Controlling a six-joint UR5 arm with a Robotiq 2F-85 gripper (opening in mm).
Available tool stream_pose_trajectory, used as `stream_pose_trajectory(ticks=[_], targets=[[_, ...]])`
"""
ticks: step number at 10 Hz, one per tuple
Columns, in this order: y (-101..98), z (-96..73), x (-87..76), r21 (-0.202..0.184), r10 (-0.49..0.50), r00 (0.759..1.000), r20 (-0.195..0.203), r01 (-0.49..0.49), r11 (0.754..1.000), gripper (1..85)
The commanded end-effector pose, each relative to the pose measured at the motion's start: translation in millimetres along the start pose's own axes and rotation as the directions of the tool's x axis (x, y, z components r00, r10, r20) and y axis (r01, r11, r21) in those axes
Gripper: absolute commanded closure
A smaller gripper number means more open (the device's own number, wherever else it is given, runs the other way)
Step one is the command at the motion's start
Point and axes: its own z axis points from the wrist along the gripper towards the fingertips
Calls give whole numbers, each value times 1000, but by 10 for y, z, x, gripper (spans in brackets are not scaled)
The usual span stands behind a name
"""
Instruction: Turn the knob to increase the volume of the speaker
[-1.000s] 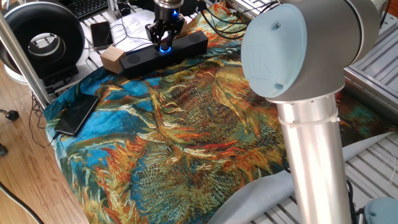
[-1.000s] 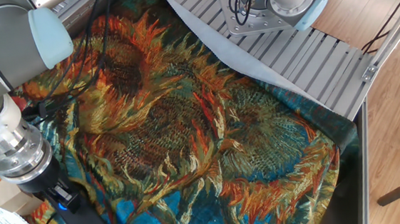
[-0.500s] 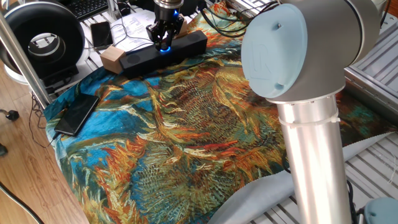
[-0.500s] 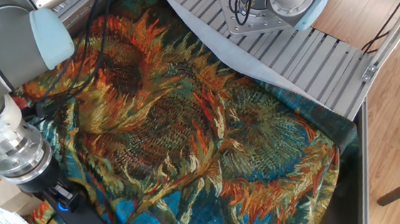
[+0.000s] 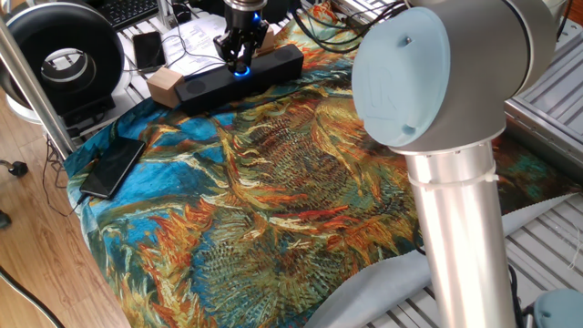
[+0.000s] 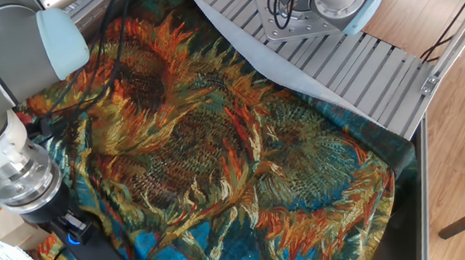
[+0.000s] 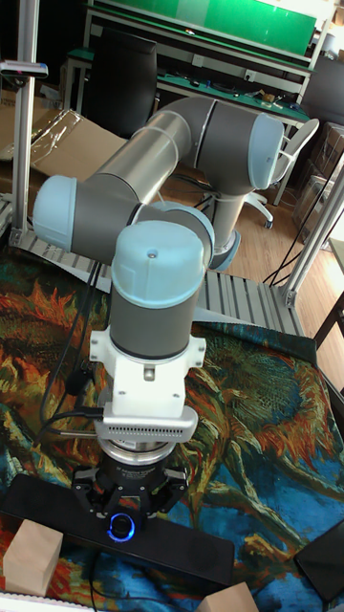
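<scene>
While the arm hangs plumb over the dial: the turn depends on wrist axis and knob axis running as one line.
Gripper: the gripper (image 7: 122, 504) points straight down, fingers (image 5: 230, 51) drawn in close on either side of the blue glow; they look closed around the knob, though actual contact is too small to confirm.
Knob: the knob (image 7: 121, 527) sits directly beneath the gripper, on the top face of the speaker, at about mid-length.
Speaker: the speaker (image 5: 273, 67) lies at the far left of the cloth (image 5: 273, 182); its long axis runs left to right, with a wooden end block (image 5: 164, 86) at its left end.
Arm pose: wrist (image 6: 16, 176) vertical above the knob, forearm reaching across the cloth from the base on the far side.
Judgement: a pure wrist roll should do, no sideways travel.
</scene>
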Motion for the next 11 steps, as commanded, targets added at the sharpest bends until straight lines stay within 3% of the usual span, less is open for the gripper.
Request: stream_pose_trajectory(ticks=[1,3,4,5,6,7,9,11], targets=[[-40,-71,-17,44,-36,999,5,35,998,437],[-94,-110,-30,93,-61,998,4,60,994,513],[-84,-116,24,100,-54,998,-11,55,993,563],[-42,-149,91,108,-36,999,-27,39,993,667],[-67,-223,158,146,-46,998,-46,52,988,763],[-54,-277,199,160,-40,998,-48,47,986,803],[72,-258,155,112,8,1000,-22,-5,994,837],[20,-286,207,124,1,999,-35,3,992,837]])
